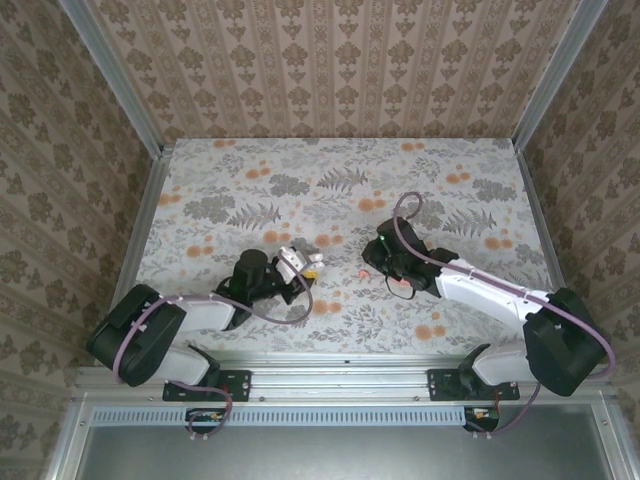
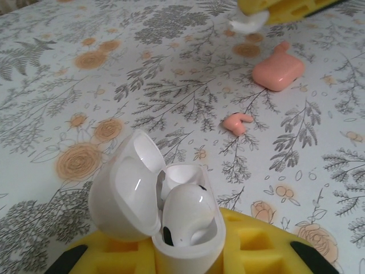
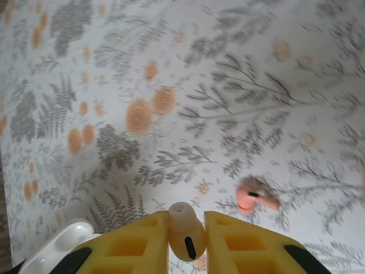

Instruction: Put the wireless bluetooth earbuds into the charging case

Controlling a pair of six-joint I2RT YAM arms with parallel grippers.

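While the left gripper (image 2: 183,251) clamps an open white charging case (image 2: 142,200), the right gripper (image 3: 186,220) pinches a white earbud (image 3: 185,234).

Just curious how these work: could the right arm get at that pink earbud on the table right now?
Probably reach it, yes: the pink earbud lies in the open just ahead of the right gripper, nothing between. But its jaws are shut on a white earbud, so grabbing must wait.
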